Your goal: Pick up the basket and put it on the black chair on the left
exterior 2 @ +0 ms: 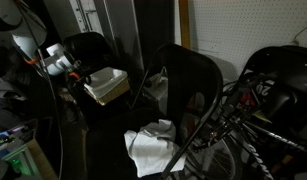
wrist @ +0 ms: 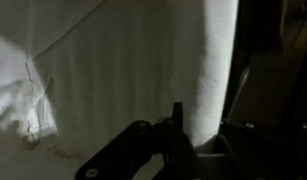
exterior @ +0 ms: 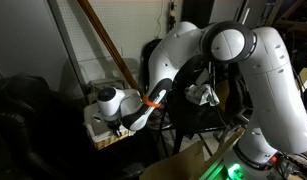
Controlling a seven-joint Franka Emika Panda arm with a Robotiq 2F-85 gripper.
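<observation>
as the arm (exterior: 229, 58) reaches sideways, jaws gripping basket (exterior 2: 109, 86)

The white Panda arm (exterior: 255, 75) rises from its base, folds at the shoulder and reaches low across an exterior view, its wrist (exterior: 111, 100) bent downward. The gripper (exterior: 120, 124) points down, its jaws too dark to read, in the wrist view as well.

One basket (exterior 2: 108, 86), one cloth (exterior 2: 153, 148), perhaps three chairs (exterior 2: 91, 45) (exterior 2: 188, 75) (exterior 2: 278, 68).
</observation>
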